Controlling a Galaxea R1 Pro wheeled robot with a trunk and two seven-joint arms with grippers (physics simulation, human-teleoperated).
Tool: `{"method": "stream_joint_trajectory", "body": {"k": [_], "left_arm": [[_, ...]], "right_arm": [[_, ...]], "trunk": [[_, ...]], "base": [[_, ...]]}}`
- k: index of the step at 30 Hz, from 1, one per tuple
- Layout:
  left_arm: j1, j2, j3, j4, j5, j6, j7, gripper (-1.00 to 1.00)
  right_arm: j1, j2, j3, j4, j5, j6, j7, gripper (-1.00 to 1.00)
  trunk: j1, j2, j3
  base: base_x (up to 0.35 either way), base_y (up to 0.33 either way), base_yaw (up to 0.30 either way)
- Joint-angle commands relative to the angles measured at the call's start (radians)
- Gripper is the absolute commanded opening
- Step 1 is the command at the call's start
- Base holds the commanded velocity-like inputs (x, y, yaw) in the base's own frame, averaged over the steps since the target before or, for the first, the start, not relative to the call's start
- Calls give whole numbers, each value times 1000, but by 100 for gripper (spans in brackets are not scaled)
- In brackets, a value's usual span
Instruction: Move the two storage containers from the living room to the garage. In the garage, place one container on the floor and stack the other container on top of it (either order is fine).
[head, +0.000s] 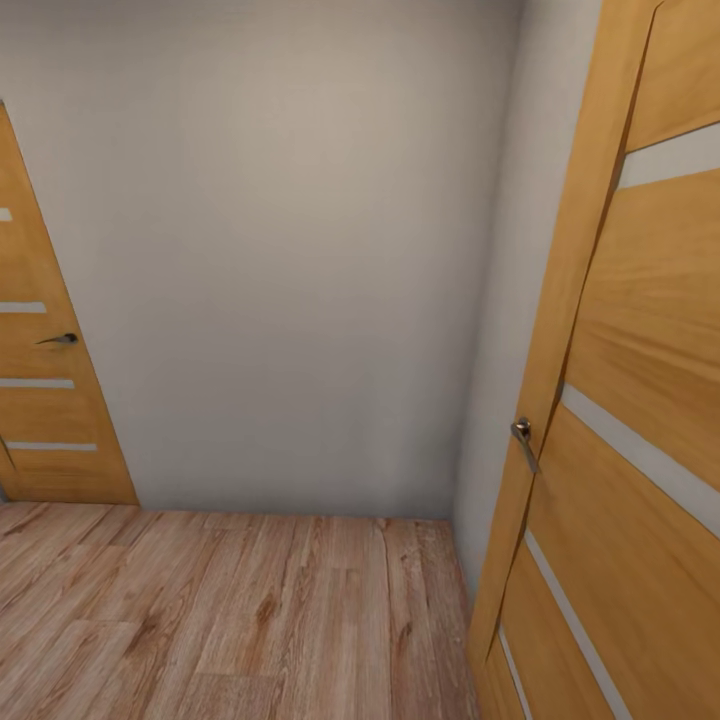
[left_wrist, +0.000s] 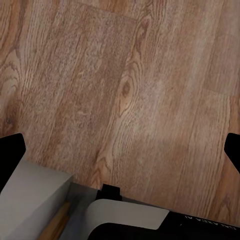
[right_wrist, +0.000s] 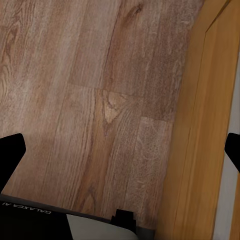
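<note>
The two storage containers are out of view. I am in a narrow passage with a light wood plank floor (head: 230, 610). In the left wrist view, my left gripper (left_wrist: 120, 152) is open; its black fingertips (left_wrist: 11, 155) sit far apart over bare planks with nothing between them. My right gripper (right_wrist: 120, 152) is also open and empty over the planks, and one of its fingertips (right_wrist: 233, 150) hangs close to a wooden door.
A plain grey wall (head: 280, 250) closes the passage straight ahead. A shut orange wooden door (head: 640, 400) with a metal handle (head: 523, 435) stands close on the right, also seen as door (right_wrist: 205, 125). A shut door (head: 50, 380) is at far left. Grey robot body parts (left_wrist: 35, 200) show.
</note>
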Motion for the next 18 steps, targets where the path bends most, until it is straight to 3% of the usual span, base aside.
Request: {"method": "stream_joint_trajectory", "body": {"k": [1, 18], "left_arm": [[-1, 0, 0, 2, 10, -4, -3, 100], [-1, 0, 0, 2, 10, -4, -3, 100]], "right_arm": [[-2, 0, 5, 4, 5, -8, 0, 100], [-2, -1, 5, 4, 5, -9, 0, 100]], "trunk": [[0, -2, -2], [0, -2, -2]], "base": [[7, 12, 0], [28, 1, 0]]}}
